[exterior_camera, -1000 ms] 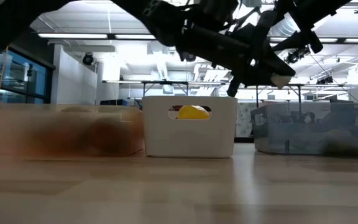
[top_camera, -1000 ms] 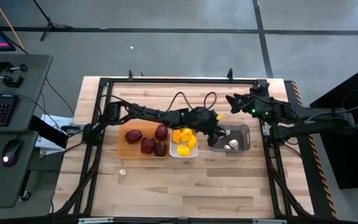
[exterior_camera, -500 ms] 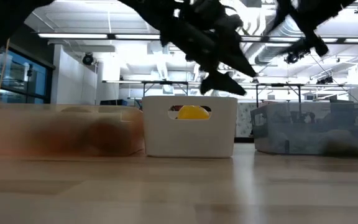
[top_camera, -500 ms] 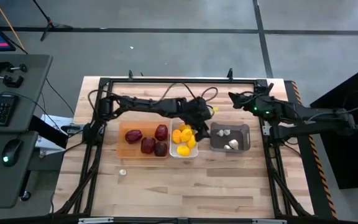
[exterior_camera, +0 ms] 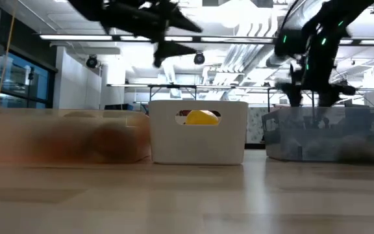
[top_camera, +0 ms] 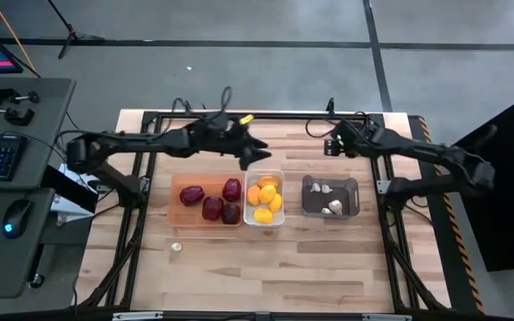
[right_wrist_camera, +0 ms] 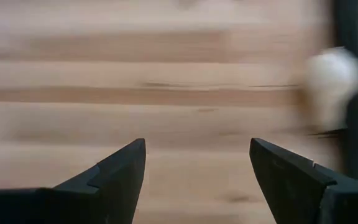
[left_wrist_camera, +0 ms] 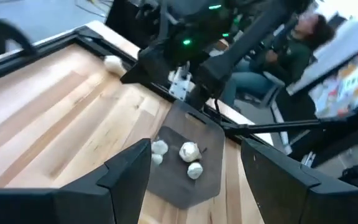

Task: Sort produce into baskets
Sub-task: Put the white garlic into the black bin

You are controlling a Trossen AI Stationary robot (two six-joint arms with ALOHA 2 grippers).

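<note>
Nearest the front edge, one white garlic bulb (top_camera: pixel 176 247) lies loose on the table, well apart from the baskets. Behind it, the orange tray (top_camera: pixel 175 215) holds the dark red pieces (top_camera: pixel 211 207), the white bin (top_camera: pixel 264 224) holds the yellow ones (top_camera: pixel 264 198), and the grey bin (top_camera: pixel 352 191) holds four bulbs (top_camera: pixel 334 207).

Farther back, the left gripper (top_camera: pixel 261 153) hovers with its fingers spread and empty. The right gripper (right_wrist_camera: pixel 197 144), also spread and empty, is low near the far edge, beside a second loose bulb (right_wrist_camera: pixel 331 87). I think this bulb is the target. The gripper should centre it between the fingers before closing, because a round bulb rolls easily.
</note>
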